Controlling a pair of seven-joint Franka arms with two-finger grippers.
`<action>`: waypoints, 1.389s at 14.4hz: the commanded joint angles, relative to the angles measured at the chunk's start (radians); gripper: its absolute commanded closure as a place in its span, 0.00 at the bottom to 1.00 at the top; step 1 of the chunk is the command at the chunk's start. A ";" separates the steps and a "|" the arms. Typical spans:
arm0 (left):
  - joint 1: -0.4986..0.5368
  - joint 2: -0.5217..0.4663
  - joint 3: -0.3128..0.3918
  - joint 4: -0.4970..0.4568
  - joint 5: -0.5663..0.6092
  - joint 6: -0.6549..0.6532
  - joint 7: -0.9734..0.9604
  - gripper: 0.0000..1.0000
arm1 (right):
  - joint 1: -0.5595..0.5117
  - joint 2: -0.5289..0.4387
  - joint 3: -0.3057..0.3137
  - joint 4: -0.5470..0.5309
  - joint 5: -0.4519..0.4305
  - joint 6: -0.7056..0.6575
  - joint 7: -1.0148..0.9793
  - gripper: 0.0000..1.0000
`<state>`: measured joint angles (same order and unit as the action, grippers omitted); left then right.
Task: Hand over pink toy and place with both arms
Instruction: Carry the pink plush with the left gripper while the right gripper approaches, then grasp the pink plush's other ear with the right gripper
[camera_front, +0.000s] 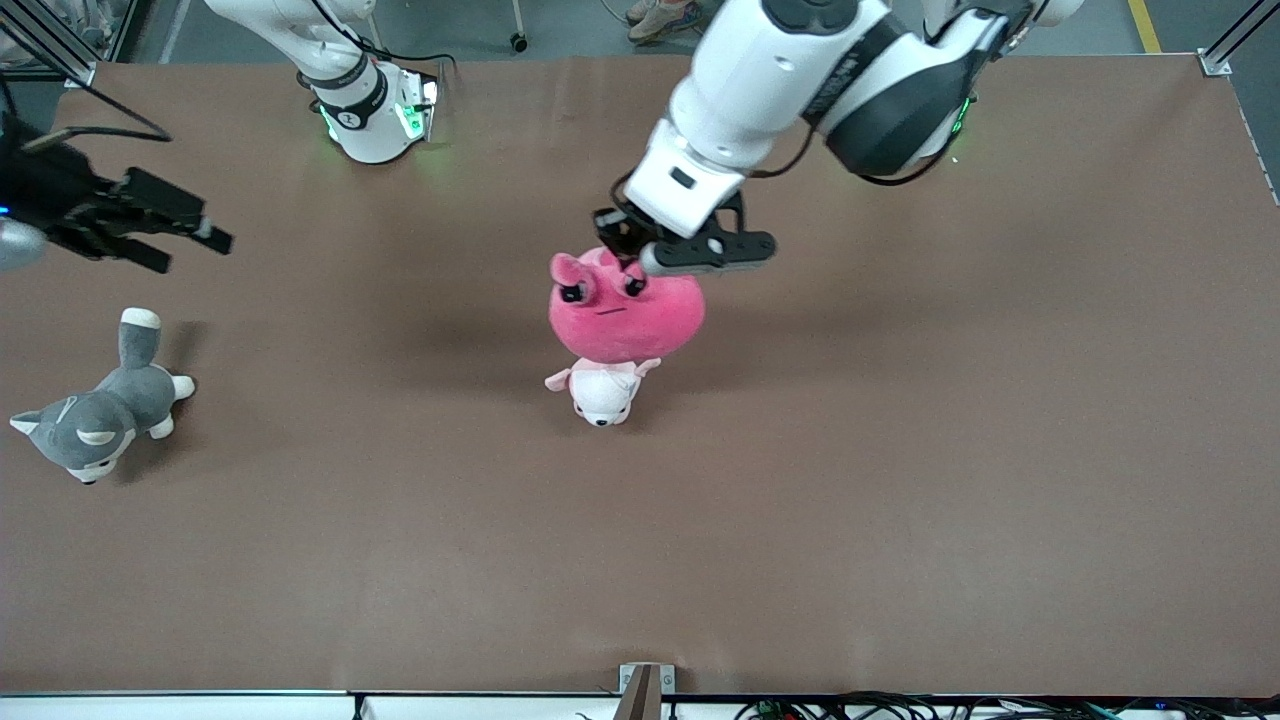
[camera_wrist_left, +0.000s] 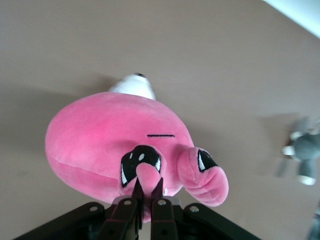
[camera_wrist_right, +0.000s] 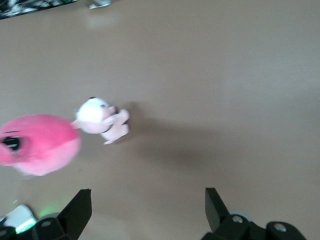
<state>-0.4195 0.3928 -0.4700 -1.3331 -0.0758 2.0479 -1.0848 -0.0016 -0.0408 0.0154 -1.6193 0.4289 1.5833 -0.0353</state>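
The brown surface (camera_front: 900, 480) has loads of open room: the whole stretch nearer the front camera is bare, and so is the left arm's end. The left pincer (camera_front: 634, 262) is up over the middle of the surface, well away from every edge. The right pincer (camera_front: 190, 240) hangs over the right arm's end, close to that edge, and that arm is moving.

The pink toy (camera_front: 625, 315) dangles right under the left pincer, off the surface. It's a fat hot-pink blob with dark angry eyes, a thin straight line for a mouth and little ear flaps. In the left wrist view the fingers (camera_wrist_left: 137, 192) are pressed together on one ear flap of the toy (camera_wrist_left: 110, 140), pinching it. The right pincer (camera_wrist_right: 147, 202) is spread wide with nothing in it.

Count: three plushies, one of each. The pink toy, one pale pink-and-white plush (camera_front: 601, 392) lying on the surface directly below the hanging toy and partly hidden by it, and one grey-and-white plush dog (camera_front: 95, 420) on the surface below the right pincer, near the edge. Two arms, two pincers.
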 joint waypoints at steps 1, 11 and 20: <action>-0.064 0.064 0.005 0.074 -0.004 0.089 -0.096 1.00 | 0.057 0.059 -0.006 0.009 0.111 0.007 -0.002 0.00; -0.104 0.081 -0.006 0.087 -0.009 0.187 -0.193 1.00 | 0.170 0.165 -0.006 0.007 0.223 0.049 0.006 0.12; -0.104 0.080 -0.006 0.087 -0.009 0.189 -0.195 1.00 | 0.238 0.165 -0.005 0.010 0.226 0.049 0.069 0.16</action>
<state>-0.5172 0.4608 -0.4729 -1.2759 -0.0758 2.2334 -1.2643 0.2209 0.1242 0.0185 -1.6146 0.6337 1.6321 0.0140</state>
